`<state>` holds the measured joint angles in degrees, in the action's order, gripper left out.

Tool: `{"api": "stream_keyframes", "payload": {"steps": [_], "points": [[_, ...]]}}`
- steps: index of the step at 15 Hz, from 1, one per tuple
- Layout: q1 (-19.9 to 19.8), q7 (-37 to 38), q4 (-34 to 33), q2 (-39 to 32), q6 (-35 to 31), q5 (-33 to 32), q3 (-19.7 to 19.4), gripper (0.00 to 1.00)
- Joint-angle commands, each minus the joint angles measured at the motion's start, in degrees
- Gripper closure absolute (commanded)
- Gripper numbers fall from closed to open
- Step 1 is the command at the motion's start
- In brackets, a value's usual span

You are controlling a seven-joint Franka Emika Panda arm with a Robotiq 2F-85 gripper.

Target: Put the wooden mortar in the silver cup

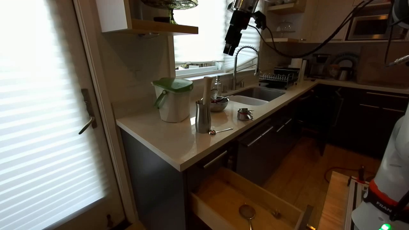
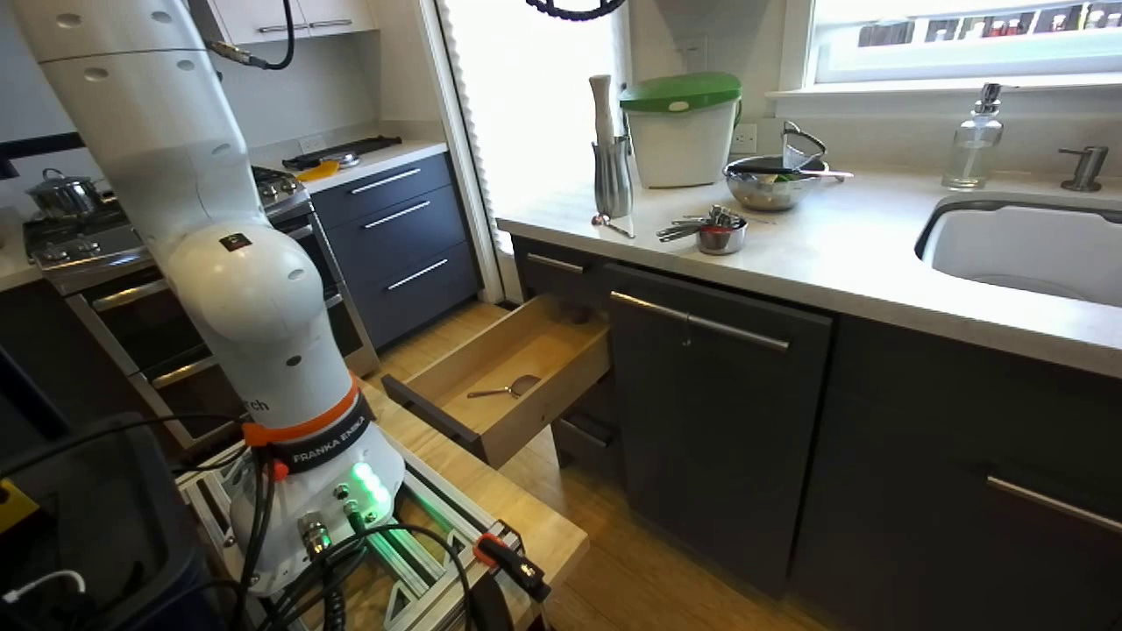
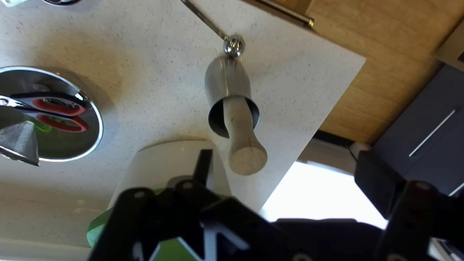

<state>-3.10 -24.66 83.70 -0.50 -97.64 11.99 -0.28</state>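
The silver cup (image 1: 203, 119) stands upright on the counter near its corner; it also shows in an exterior view (image 2: 613, 180) and in the wrist view (image 3: 227, 78). The pale wooden mortar (image 1: 207, 88) stands in the cup, leaning slightly, with its upper part sticking out above the rim. It also shows in an exterior view (image 2: 602, 109) and in the wrist view (image 3: 246, 156); its lower end is hidden inside the cup. My gripper (image 1: 229, 51) is high above the counter, apart from the mortar. In the wrist view its fingers (image 3: 284, 159) are wide apart with nothing between them.
A white container with green lid (image 1: 174, 103) stands behind the cup. A metal bowl with scissors (image 3: 54, 116), measuring cups (image 1: 244, 114) and a small metal scoop (image 1: 212, 131) are nearby. An open drawer (image 1: 204, 204) juts out below. A shelf (image 1: 163, 27) and tap (image 1: 235, 68) stand beside the gripper.
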Motion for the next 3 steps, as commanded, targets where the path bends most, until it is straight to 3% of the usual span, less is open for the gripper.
{"api": "stream_keyframes", "payload": {"steps": [1, 3], "points": [[0.5, -2.5, -0.7, 0.6, 2.7, -0.7, -0.8, 0.00], [0.5, -3.1, -1.0, 1.2, 3.4, -0.8, -1.0, 0.00]]}}
